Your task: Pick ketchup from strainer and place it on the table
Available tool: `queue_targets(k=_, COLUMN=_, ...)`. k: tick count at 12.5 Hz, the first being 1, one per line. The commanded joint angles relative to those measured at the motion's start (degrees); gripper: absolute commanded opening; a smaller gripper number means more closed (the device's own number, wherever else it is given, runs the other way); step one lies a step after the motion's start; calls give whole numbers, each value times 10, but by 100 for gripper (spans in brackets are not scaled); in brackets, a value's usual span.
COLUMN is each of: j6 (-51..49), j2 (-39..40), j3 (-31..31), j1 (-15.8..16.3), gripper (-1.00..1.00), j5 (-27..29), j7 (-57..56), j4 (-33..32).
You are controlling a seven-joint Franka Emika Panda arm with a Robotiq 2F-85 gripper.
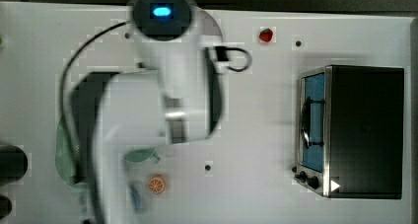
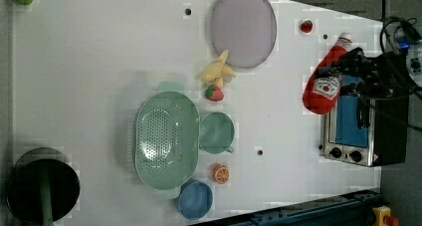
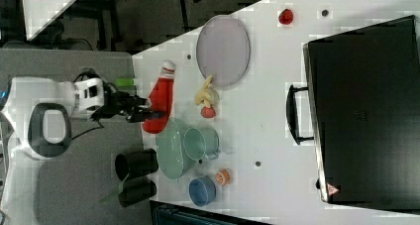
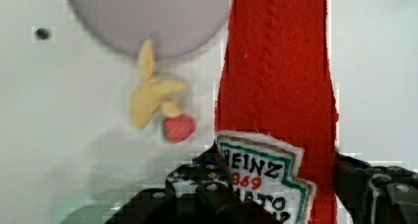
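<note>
1. While the white arm [image 1: 148,110] sweeps across the top view, the table [image 2: 89,61] lies under everything, white and flat with a few small dark holes.
2. Black toaster oven [image 1: 365,130] sits at the top view's right, blue window facing left.
3. Green strainer [image 2: 166,139] is bare in the left view, with nothing lying in it.
4. Grey-lilac plate [image 2: 244,27] rests beyond it, towards the left view's top.
5. Teal mug [image 2: 216,132] touches the strainer's right rim in the left view; blue cup [image 2: 195,199] sits just below.
6. Ketchup [image 3: 159,106] is up in the air, well clear of the strainer!
7. Gripper [image 3: 148,111] has its jaws partly closed around the bottle's lower body, label [image 4: 266,184] between the fingers [image 4: 379,189].
8. Yellow toy [image 2: 217,71], strawberry [image 2: 214,92], orange slice [image 2: 221,173].
</note>
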Motion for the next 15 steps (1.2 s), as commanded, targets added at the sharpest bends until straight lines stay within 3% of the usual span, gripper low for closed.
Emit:
queue_targets(k=1, j6=8, j2=-17, j3=-30, j1=-7, gripper=21, j5=-2, j7=-90, j4=-28)
queue_targets(k=4, j6=52, j2=-17, j3=-72, j1=-13, gripper=21, j5=-2, j7=-108, j4=-82)
queue_targets(k=10, j6=255, j2=6, j3=-100, j1=-13, gripper=21, j5=-2, j7=-117, j4=-231)
queue_targets(k=15, j6=352, j2=66, j3=-106, j1=-13, gripper=27, j5=-36, j7=-117, j4=-276)
